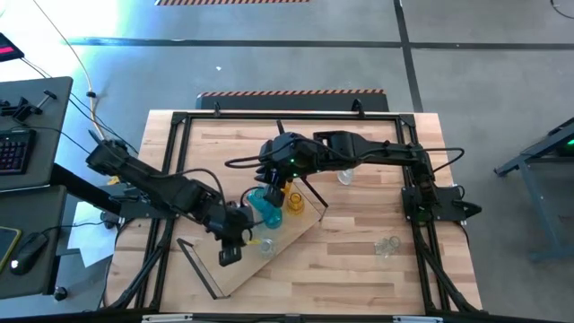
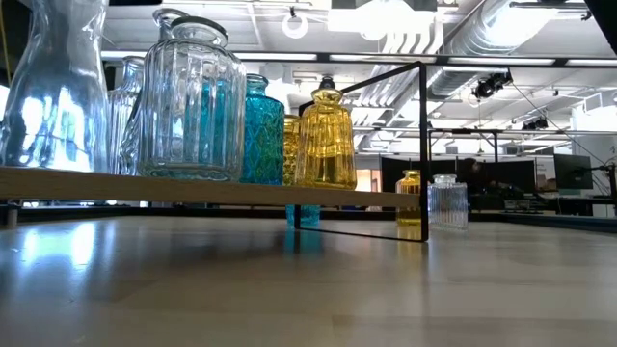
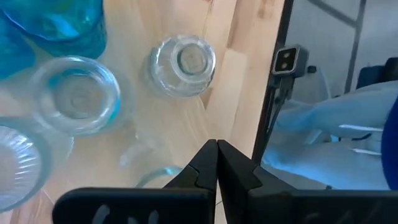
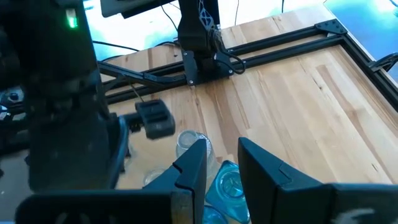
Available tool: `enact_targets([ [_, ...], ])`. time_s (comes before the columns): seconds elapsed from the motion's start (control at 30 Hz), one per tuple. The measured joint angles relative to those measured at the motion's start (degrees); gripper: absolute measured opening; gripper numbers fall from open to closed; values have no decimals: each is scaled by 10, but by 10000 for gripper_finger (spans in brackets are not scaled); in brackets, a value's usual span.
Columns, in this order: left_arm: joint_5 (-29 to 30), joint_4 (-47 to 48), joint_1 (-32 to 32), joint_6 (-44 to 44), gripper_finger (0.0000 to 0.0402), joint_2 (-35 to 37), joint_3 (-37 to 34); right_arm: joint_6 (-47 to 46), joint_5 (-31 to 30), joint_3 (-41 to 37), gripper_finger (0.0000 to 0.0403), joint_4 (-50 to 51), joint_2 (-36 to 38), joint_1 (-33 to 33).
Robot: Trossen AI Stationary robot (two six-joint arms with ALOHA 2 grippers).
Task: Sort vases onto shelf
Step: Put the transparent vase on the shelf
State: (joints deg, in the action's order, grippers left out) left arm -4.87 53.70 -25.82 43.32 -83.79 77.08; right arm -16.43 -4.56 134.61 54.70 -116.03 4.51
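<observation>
The shelf lies slantwise across the table's middle, its light-wood board raised on black wire frames. Clear, teal and amber vases stand on it. My left gripper hovers shut over the shelf's near-left part, above clear vases. My right gripper is above the shelf's far edge, with a teal vase below its fingers. An amber vase stands beside that one. My right gripper has nothing between its two fingers. The fingers slant down from the table's far right. The vase is upright below them. The picture's lower edge cuts off its base.
Two clear vases stand on the bare table, one behind the right arm and one toward the near right. A black frame runs around the tabletop. A small camera box sits on the rail past the shelf's near end.
</observation>
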Motion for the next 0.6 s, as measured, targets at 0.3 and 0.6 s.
enact_targets([
  [0.3,-21,0,0,-5,0,-28,0,0,0,0,74,0,0,0],
  [0.6,-21,41,-1,-2,0,-27,1,0,0,0,74,6,0,0],
])
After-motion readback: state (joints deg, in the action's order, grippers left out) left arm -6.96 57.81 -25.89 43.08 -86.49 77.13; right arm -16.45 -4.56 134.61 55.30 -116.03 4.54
